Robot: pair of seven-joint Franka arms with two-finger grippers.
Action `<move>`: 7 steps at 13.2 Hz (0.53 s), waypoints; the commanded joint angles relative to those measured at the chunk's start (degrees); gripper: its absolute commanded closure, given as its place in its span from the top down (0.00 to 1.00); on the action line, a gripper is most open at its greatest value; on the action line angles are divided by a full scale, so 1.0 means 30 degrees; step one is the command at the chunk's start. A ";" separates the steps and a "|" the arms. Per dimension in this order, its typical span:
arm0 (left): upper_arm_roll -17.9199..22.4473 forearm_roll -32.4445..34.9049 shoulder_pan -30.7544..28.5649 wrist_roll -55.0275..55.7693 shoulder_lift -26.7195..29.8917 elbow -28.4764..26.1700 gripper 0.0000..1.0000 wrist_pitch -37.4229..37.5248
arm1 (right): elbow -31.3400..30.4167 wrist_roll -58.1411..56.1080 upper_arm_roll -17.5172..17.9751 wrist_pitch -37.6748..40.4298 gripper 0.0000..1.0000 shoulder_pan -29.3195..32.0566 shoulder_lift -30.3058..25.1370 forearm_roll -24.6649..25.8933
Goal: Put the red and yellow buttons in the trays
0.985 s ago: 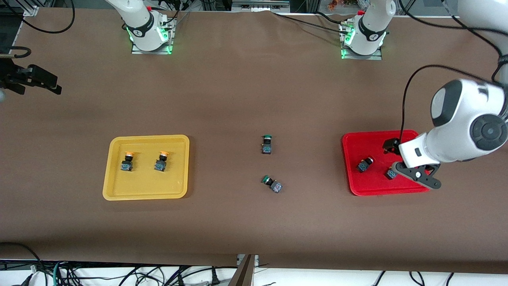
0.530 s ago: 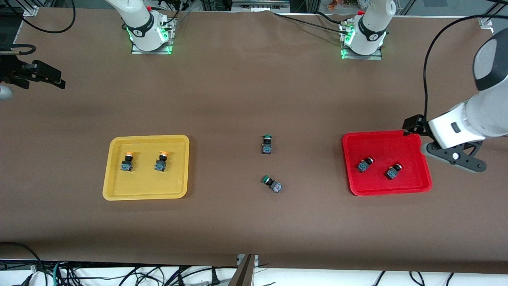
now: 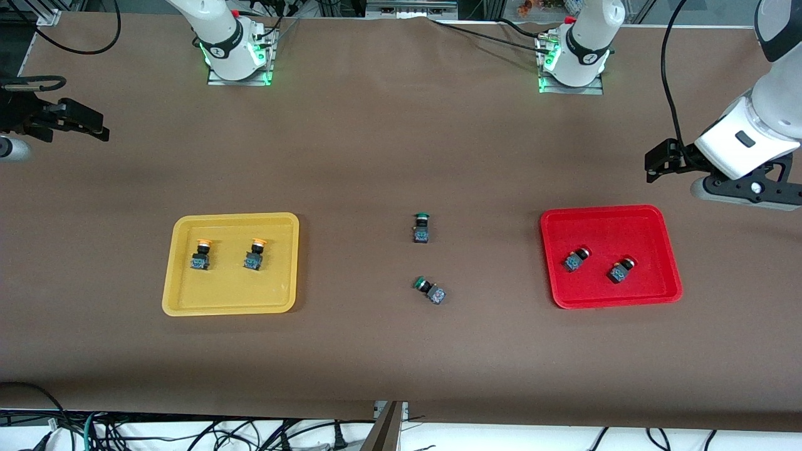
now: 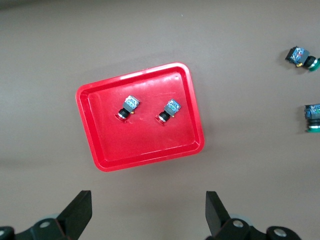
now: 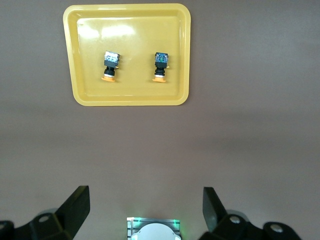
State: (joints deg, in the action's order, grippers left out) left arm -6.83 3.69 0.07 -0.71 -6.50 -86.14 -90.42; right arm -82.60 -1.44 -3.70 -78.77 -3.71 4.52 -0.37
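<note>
With both yellow buttons in the yellow tray and both red buttons in the red tray, my left gripper and right gripper hang released above the table's ends; these light, rigid switches look best pinched across their black bodies.

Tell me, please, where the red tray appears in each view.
Front view: red tray at the left arm's end of the table, holding two red buttons.
Left wrist view: red tray mid-picture, same two buttons inside.
Right wrist view: not in it.
Shared landmark: the green buttons.
</note>
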 commanded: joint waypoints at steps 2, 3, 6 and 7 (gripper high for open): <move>0.0549 -0.0499 0.0153 0.0266 0.1522 -0.2489 1.00 -0.1150 | 0.0286 -0.0136 0.0238 0.0329 1.00 0.0271 0.0017 0.0153; 0.0520 -0.0470 0.0094 0.0266 0.1405 -0.2314 1.00 -0.1034 | 0.0286 -0.0165 0.0238 0.0329 1.00 0.0271 0.0075 0.0153; 0.0520 -0.0470 0.0093 0.0207 0.1052 -0.1902 1.00 -0.0945 | 0.0286 -0.0165 0.0238 0.0300 1.00 0.0271 0.0076 0.0153; 0.0520 -0.0470 0.0064 0.0207 0.1052 -0.1902 1.00 -0.0916 | 0.0286 -0.0195 0.0209 0.0329 1.00 0.0329 0.0076 0.0153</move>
State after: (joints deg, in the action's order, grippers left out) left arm -5.77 3.50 0.06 -0.42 -3.88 -91.50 -92.63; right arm -82.57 -1.44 -3.70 -78.77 -3.68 4.63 -0.37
